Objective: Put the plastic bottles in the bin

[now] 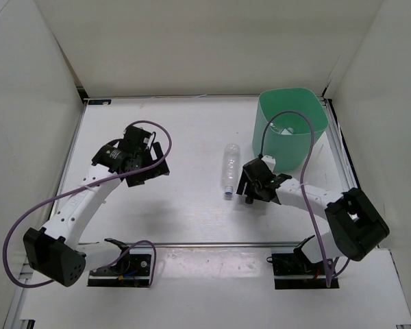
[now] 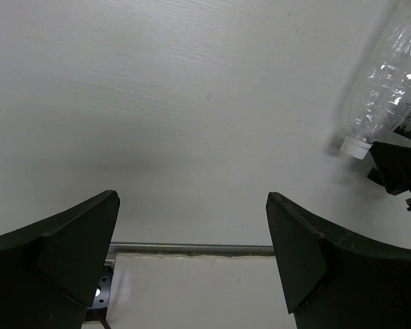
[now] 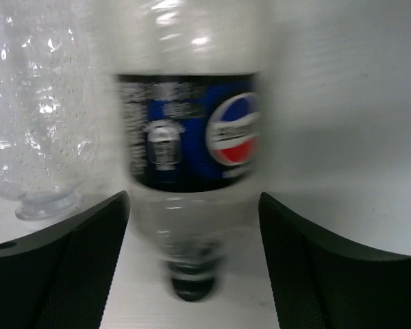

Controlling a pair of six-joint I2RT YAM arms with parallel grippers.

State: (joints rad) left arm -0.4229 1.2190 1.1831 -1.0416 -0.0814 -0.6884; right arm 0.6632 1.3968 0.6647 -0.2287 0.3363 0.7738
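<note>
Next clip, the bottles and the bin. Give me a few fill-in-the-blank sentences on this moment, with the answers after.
1. The bin is mint-____ in colour.
2. The unlabelled bottle lies on its ____, outside the bin.
3. The dark-labelled bottle sits between the fingers of the ____ arm.
4. The left gripper is open with ____ between its fingers.

Missing words: green; side; right; nothing.
</note>
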